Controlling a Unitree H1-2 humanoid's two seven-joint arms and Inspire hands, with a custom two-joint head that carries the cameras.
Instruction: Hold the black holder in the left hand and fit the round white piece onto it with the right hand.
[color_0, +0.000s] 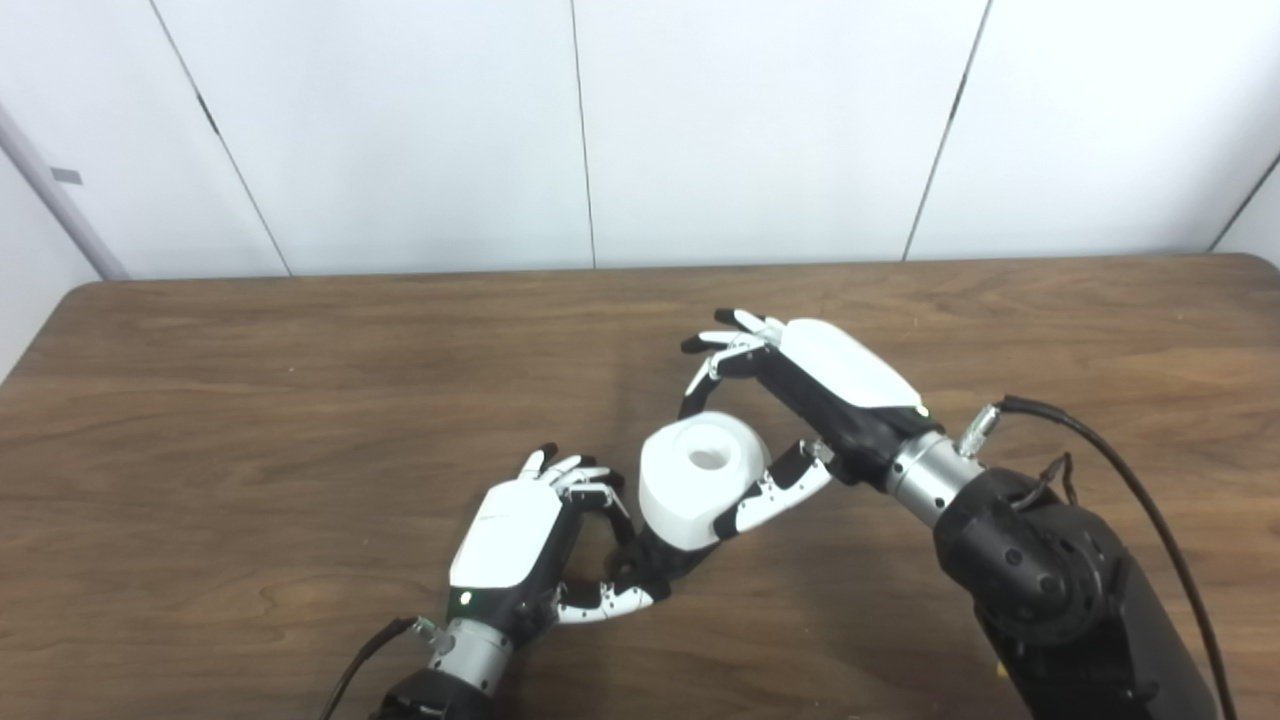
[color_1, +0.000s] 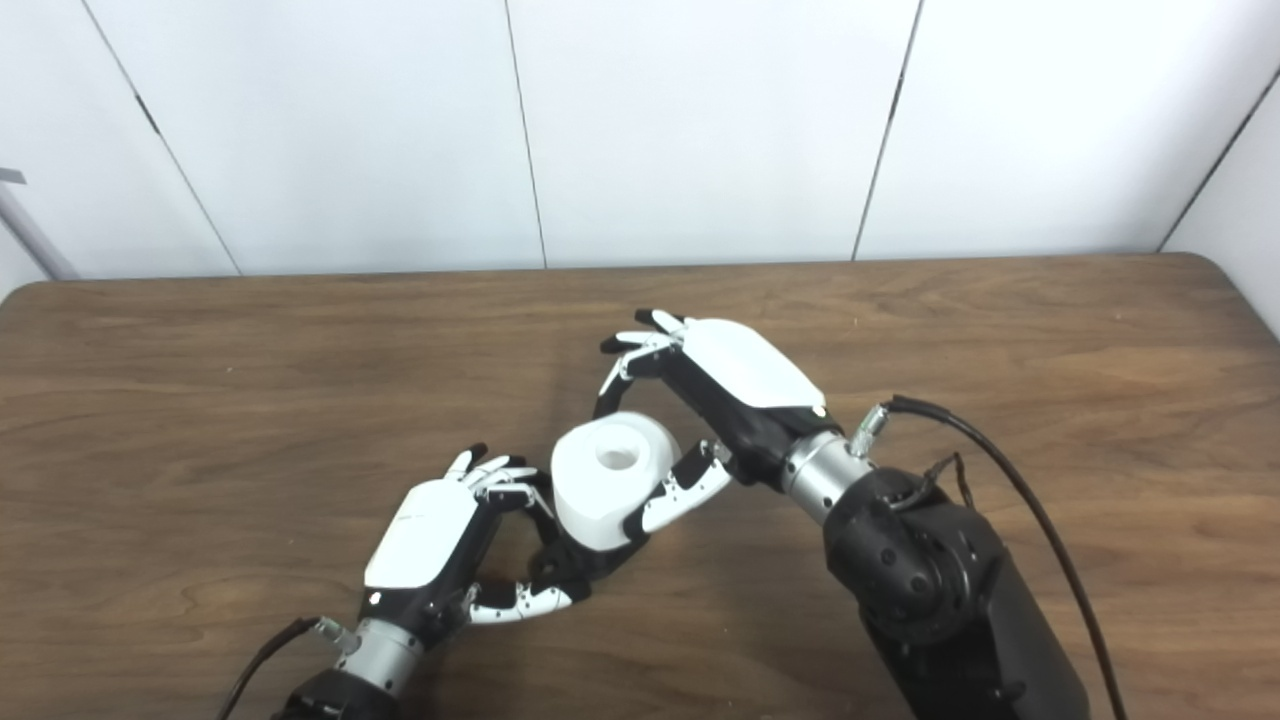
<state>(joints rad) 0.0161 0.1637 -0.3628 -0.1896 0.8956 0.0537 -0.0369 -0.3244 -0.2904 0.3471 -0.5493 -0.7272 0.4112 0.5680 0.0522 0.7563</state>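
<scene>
My left hand (color_0: 520, 540) sits near-left on the table (color_0: 250, 400), fingers curled around the black holder (color_0: 655, 565), mostly hidden under the round white piece (color_0: 700, 475). That piece looks rigid, light and smooth, probably slippery, so I pinch its side wall. My right hand (color_0: 800, 400) arches over it from the right, thumb and fingers clamping it.

I am looking down at a brown wooden table (color_0: 300, 400) with rounded far corners, its grain running side to side. Behind the table, a white panelled wall (color_0: 760, 120) is standing, split by thin dark seams. Left of the table, a grey pipe (color_0: 60, 205) is leaning along the wall. Even light is falling across the table.
</scene>
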